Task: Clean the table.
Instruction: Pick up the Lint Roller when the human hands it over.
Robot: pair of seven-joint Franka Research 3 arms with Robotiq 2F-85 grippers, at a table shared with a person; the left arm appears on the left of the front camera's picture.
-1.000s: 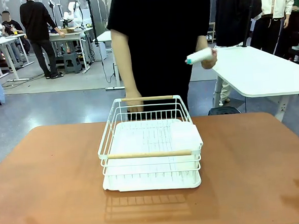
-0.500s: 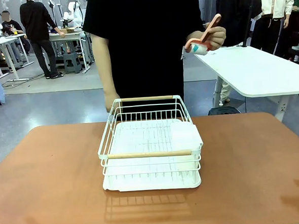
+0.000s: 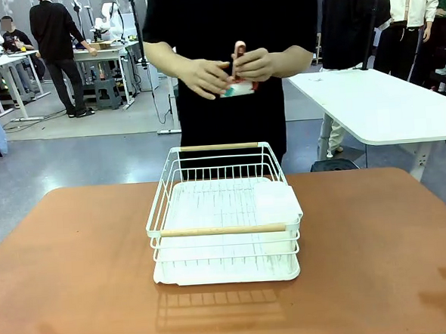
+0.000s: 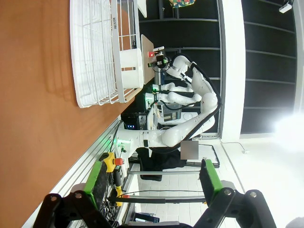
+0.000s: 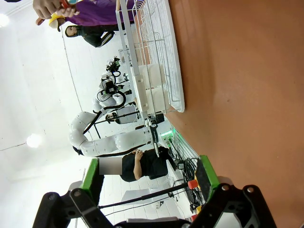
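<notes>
rack (image 3: 224, 230) on table (image 3: 77, 259) centre, person (image 3: 222, 31) behind it

Tabletop (image 3: 77, 259): large, reddish-brown, smooth, slightly glossy. Level, spans front view from left edge to right edge. Far corners rounded; thin pale edge strip along near side at picture bottom. Soft reflections and faint darker shadow patches on surface, strongest toward right side. In both wrist views same brown surface runs sideways, pale edge visible along its border.
</notes>
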